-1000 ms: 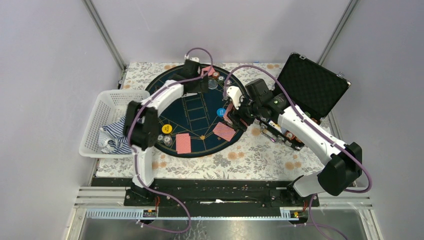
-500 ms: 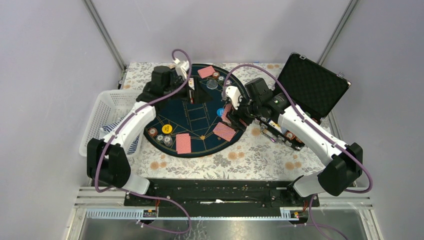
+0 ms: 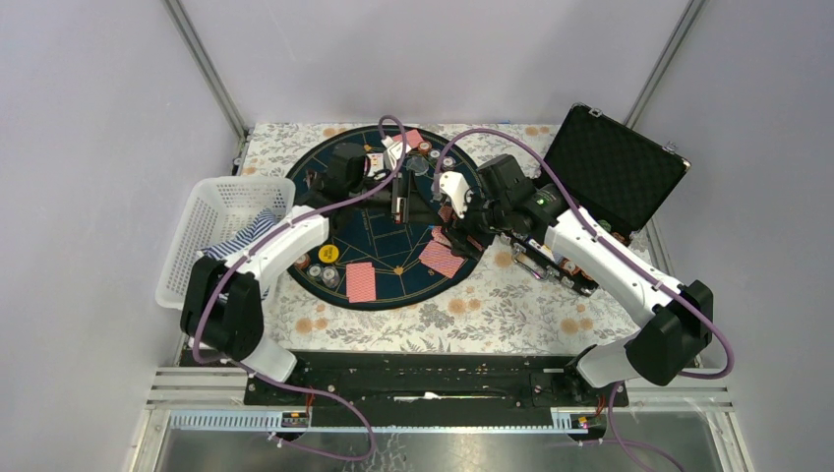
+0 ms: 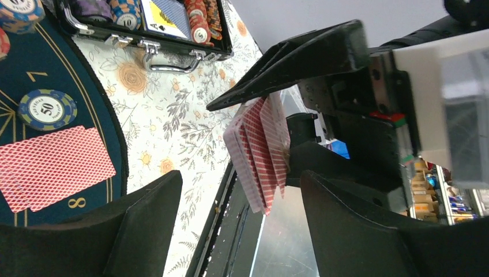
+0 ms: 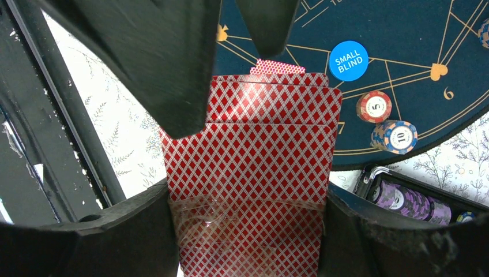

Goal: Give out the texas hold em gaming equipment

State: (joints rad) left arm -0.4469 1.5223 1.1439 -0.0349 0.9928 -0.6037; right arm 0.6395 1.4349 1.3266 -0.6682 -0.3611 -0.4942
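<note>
Far left: a white plastic lattice basket (image 3: 211, 187), striped blue-and-white cloth (image 3: 236, 241) inside. Next, the left arm, elbow folded low beside the basket, forearm slanting up and right over the round dark-blue mat with gold lines (image 3: 379, 236), wrist angled toward the other arm. At its tip, the left gripper (image 4: 237, 182): jaws spread wide, gripping nothing, aimed at the card fan just ahead.

On the mat's near side, a yellow round button (image 3: 328, 253), then face-down red-backed cards (image 3: 361, 281) and a second face-down lot (image 3: 441, 259).

Right of centre, the right gripper (image 5: 248, 190), clamped on a fanned stack of red diamond-patterned playing cards (image 5: 254, 144) at the mat's right side, near a blue round button marked SMALL BLIND (image 5: 348, 60). Behind it, the right arm, elbow folded at the near-right corner, forearm stretched up and left.

Far right: an open black foam-lined hard case (image 3: 615, 162), purple striped-edge chips (image 5: 403, 202) in its tray.
</note>
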